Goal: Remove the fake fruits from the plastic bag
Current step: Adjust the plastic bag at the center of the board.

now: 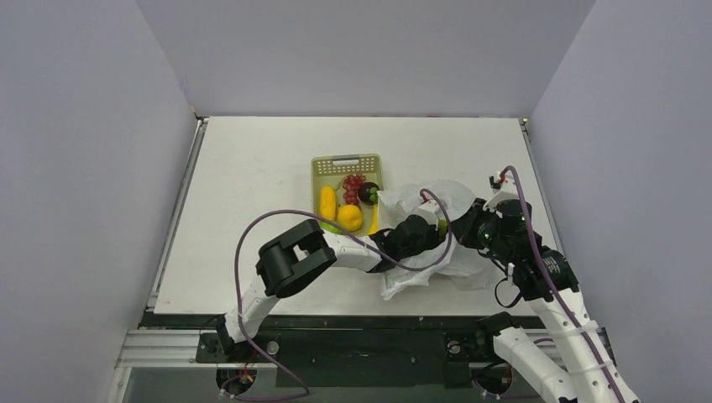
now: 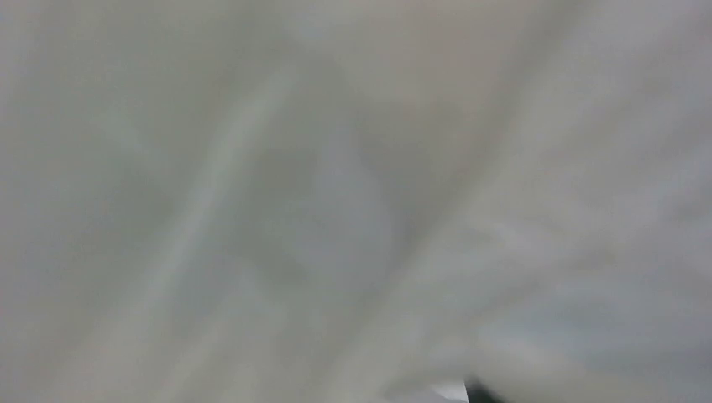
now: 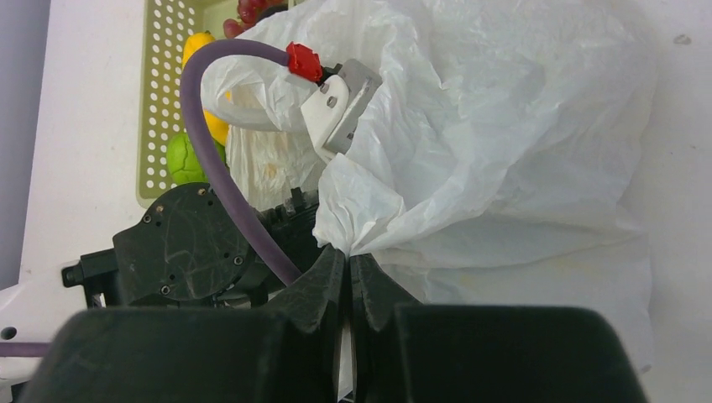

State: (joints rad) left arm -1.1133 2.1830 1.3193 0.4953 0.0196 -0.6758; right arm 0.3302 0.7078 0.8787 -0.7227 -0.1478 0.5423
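The white plastic bag point(image 1: 445, 197) lies crumpled right of centre on the table. My right gripper point(image 3: 347, 252) is shut on a bunched fold of the plastic bag point(image 3: 504, 126). My left arm's wrist point(image 1: 409, 238) reaches into the bag's mouth from the left, and its fingers are hidden under the film. The left wrist view is filled with blurred white bag film point(image 2: 336, 210). Fake fruits lie in the basket: a yellow one point(image 1: 327, 201), an orange one point(image 1: 350, 217), red grapes point(image 1: 353, 185) and a dark maroon one point(image 1: 368, 194). What the bag holds is hidden.
The yellow-green slotted basket point(image 1: 323, 168) stands just left of the bag, touching it. A green fruit point(image 3: 185, 159) sits at the basket's near end. The left arm's purple cable point(image 3: 201, 134) loops over the bag. Grey walls enclose the table point(image 1: 252, 168).
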